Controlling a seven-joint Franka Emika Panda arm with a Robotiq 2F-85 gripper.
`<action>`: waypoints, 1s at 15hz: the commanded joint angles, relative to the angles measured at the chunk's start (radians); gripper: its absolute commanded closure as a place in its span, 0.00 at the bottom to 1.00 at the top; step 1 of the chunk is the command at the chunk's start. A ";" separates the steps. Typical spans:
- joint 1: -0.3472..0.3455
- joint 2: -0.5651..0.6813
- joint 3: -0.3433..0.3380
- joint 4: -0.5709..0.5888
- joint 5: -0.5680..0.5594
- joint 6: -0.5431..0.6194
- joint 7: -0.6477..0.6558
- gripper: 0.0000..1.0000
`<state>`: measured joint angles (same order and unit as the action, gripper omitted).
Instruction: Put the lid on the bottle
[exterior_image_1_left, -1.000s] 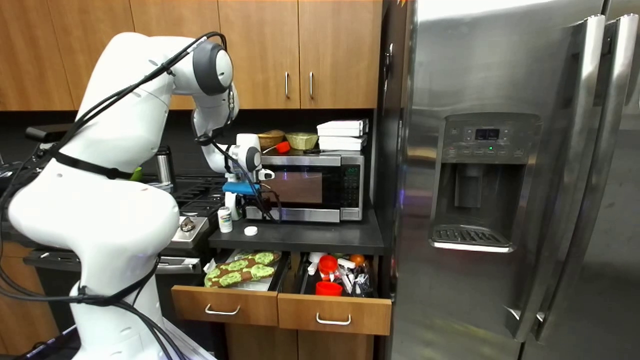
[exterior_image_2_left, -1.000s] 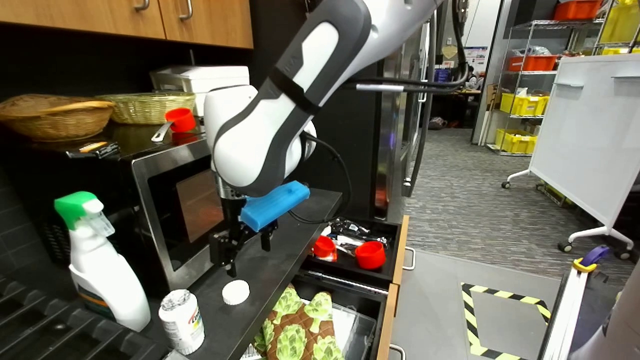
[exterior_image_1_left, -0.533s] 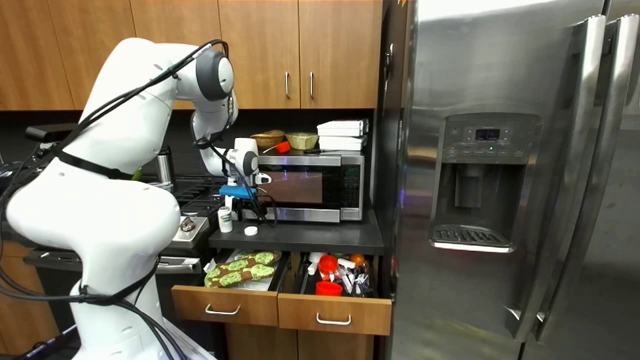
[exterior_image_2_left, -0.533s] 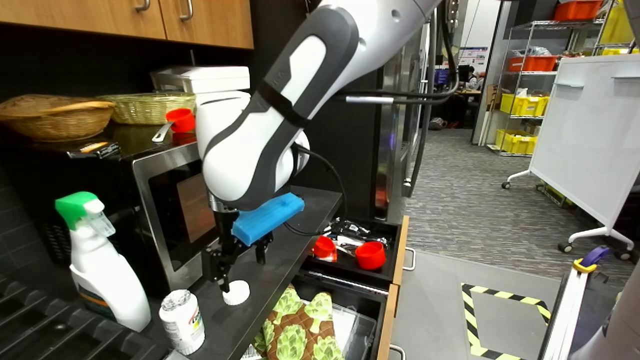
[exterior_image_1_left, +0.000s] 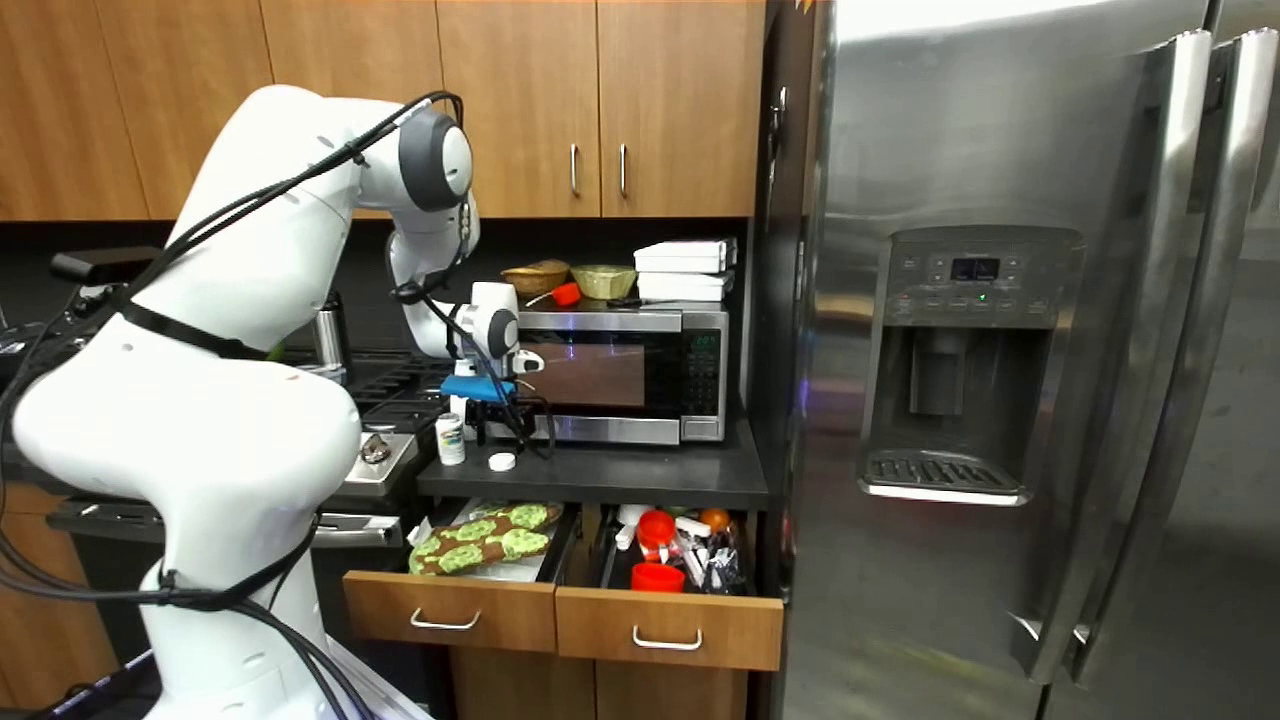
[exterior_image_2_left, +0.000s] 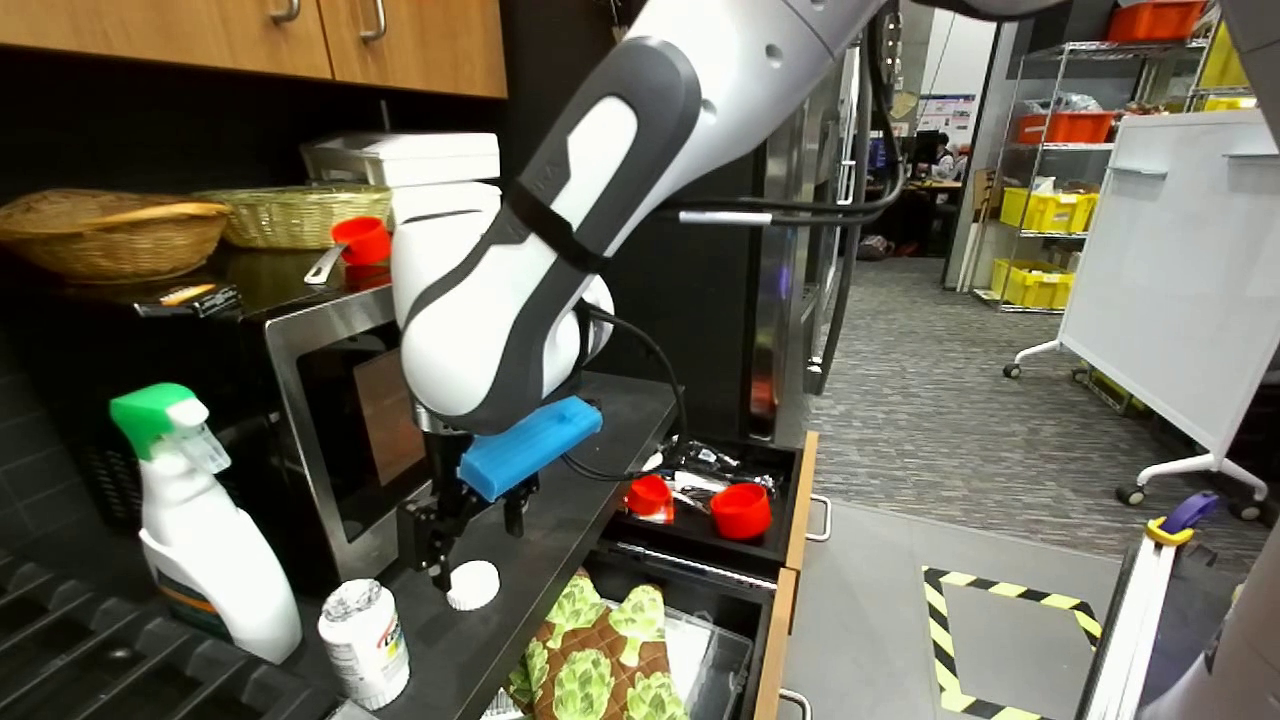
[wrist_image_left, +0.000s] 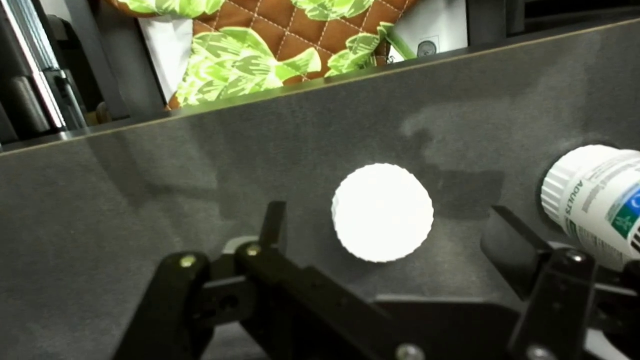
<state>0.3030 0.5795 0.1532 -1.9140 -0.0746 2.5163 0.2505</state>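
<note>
Tool (wrist_image_left: 387, 215) spread wide; wrist view has its black fingers (wrist_image_left: 275, 225) standing either side of a round white ribbed plastic lid (wrist_image_left: 382, 220), a gap visible at each. Lid lies flat on the dark grey bench (exterior_image_1_left: 640, 475), between the steel microwave (exterior_image_1_left: 600, 375) and the front edge. Height of the fingertips over the bench: cannot tell. Blue block (exterior_image_2_left: 530, 447) fixed above the fingers. Small white labelled plastic bottle (exterior_image_2_left: 362, 640) on end, near the lid but apart from it. White plastic spray bottle (exterior_image_2_left: 205, 560), green head, beside the microwave. Below, two wooden drawers (exterior_image_1_left: 450, 600) pulled out: brown quilted cloth (exterior_image_2_left: 610, 650), green leafy print, in one; red plastic cups (exterior_image_2_left: 742, 512) in the other.
</note>
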 joint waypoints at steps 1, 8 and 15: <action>-0.002 0.026 -0.003 0.028 0.018 0.018 -0.039 0.00; -0.001 0.061 0.003 0.041 0.022 0.031 -0.057 0.00; 0.009 0.097 0.010 0.061 0.018 0.031 -0.071 0.05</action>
<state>0.3035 0.6569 0.1629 -1.8777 -0.0746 2.5454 0.2056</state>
